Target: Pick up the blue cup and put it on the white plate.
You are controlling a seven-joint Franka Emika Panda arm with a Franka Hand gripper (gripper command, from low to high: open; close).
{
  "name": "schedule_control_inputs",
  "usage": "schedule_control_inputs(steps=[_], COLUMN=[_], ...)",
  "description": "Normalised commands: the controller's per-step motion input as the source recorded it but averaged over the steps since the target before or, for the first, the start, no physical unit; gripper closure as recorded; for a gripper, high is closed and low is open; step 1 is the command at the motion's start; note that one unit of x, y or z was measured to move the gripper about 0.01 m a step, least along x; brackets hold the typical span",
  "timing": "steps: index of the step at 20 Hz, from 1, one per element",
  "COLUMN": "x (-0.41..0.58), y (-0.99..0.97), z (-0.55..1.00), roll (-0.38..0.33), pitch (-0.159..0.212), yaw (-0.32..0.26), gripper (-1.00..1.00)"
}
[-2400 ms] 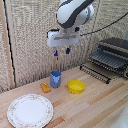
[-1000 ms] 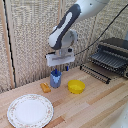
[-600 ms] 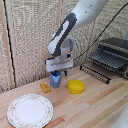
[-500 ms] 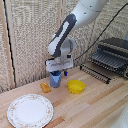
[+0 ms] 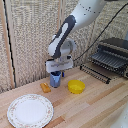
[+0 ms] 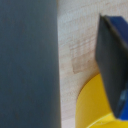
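The blue cup (image 5: 55, 80) stands upright on the wooden table, between a small orange object and the yellow bowl. My gripper (image 5: 56, 74) is low over the cup, its white block just above the rim and one finger down inside the cup, the other outside its wall. In the wrist view the cup's wall (image 6: 27, 60) fills one side, very close. One blue fingertip (image 6: 112, 55) stands apart from it, with bare wood showing between them, so the jaws look open. The white patterned plate (image 5: 30, 111) lies near the table's front, at the exterior view's left, with nothing on it.
A shallow yellow bowl (image 5: 76, 86) sits close beside the cup on the exterior view's right and also shows in the wrist view (image 6: 95, 107). A small orange object (image 5: 45, 87) lies on the cup's other side. A dark toaster oven with a wire rack (image 5: 111, 57) stands at the back right.
The gripper has come down from well above the table onto the cup. In the last half second it has barely moved. The cup, bowl and plate have stayed in place.
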Motion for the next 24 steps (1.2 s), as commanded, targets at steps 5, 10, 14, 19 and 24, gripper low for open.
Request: schedule_control_inputs(steps=[5, 10, 14, 19, 24], x=[0.005, 0.114, 0.151, 0.096, -0.190], y=[0.00, 0.03, 0.08, 0.33, 0.64], z=[0.16, 0.85, 1.00, 0.96, 0.80], roll=[-0.001, 0.000, 0.000, 0.001, 0.016], pitch=[0.010, 0.013, 0.036, 0.064, 0.015], yaw=[-0.026, -0.033, -0.024, -0.012, -0.001], gripper=[1.00, 1.00, 1.00, 1.00, 1.00])
